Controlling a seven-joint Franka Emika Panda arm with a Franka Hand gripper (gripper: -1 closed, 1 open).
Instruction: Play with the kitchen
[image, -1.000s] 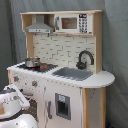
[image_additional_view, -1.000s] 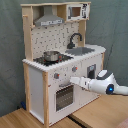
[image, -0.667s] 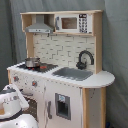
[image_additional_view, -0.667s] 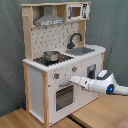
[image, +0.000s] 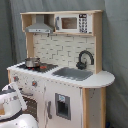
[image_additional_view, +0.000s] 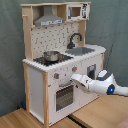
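While the kitchen (image_additional_view: 62, 60) stands tall against a grey curtain (image_additional_view: 10, 50) in both exterior views, the white arm (image_additional_view: 102, 83) reaches across its front face. In the second exterior view the gripper (image_additional_view: 74, 78) sits right at the front panel, just below the row of knobs (image_additional_view: 56, 76) and above the oven door (image_additional_view: 63, 96); whether it actually touches the panel I cannot tell, and whether its fingers are apart or together I cannot tell either. A metal pot (image_additional_view: 50, 56) rests on the black stovetop at the countertop's end near the second exterior view's left. The grey sink (image: 74, 73) is set into the counter's other half, with the black faucet (image: 84, 59) arching over its back edge. Up top, the hood (image: 40, 26) hangs over the stove side and the small microwave (image: 72, 22) sits beside it under the top shelf. In the first exterior view, the arm's white body (image: 12, 105) fills the lower corner on the first exterior view's left. The kitchen stands on a wooden surface (image_additional_view: 30, 120).
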